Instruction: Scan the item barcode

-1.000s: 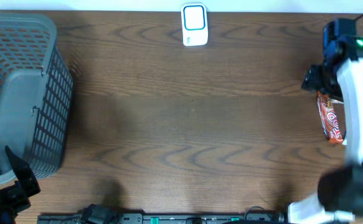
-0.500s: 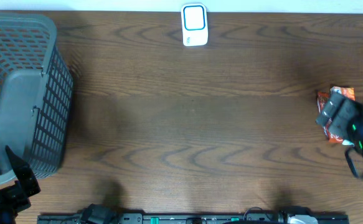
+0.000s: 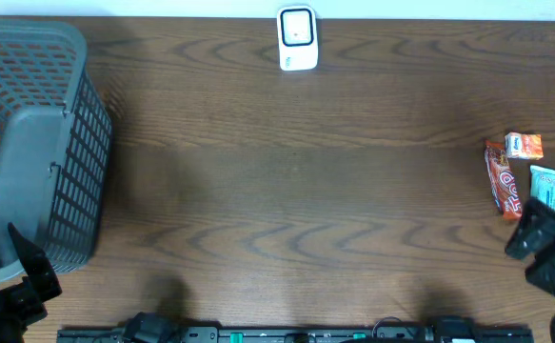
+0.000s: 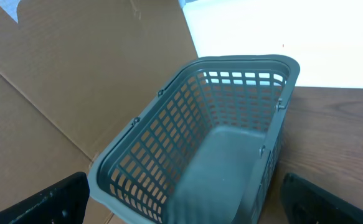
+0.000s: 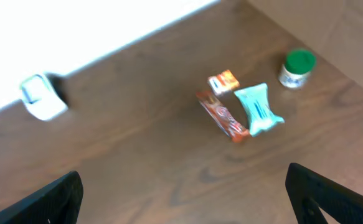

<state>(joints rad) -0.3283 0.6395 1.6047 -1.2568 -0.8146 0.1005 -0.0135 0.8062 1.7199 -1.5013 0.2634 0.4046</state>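
The white barcode scanner [image 3: 297, 38] stands at the far edge of the table, mid-width; the right wrist view has it at the left [image 5: 41, 96]. The items lie at the far right: a red-orange snack bar [image 3: 504, 179], a small orange box [image 3: 524, 145] and a teal packet [image 3: 549, 186]. The right wrist view also shows a green-lidded jar [image 5: 296, 68] behind them. My right gripper [image 3: 542, 248] hangs open near the front right corner, short of the items, nothing between its fingers. At the front left corner my left gripper [image 3: 25, 276] is open and empty, beside the basket.
A grey plastic basket [image 3: 29, 143] stands upright at the left edge, its opening facing up. Brown cardboard stands behind it. A black rail runs along the table's front edge [image 3: 287, 334].
My right arm has swung back from over the items to the front right corner, uncovering the bar, box and packet. The left arm has not moved.
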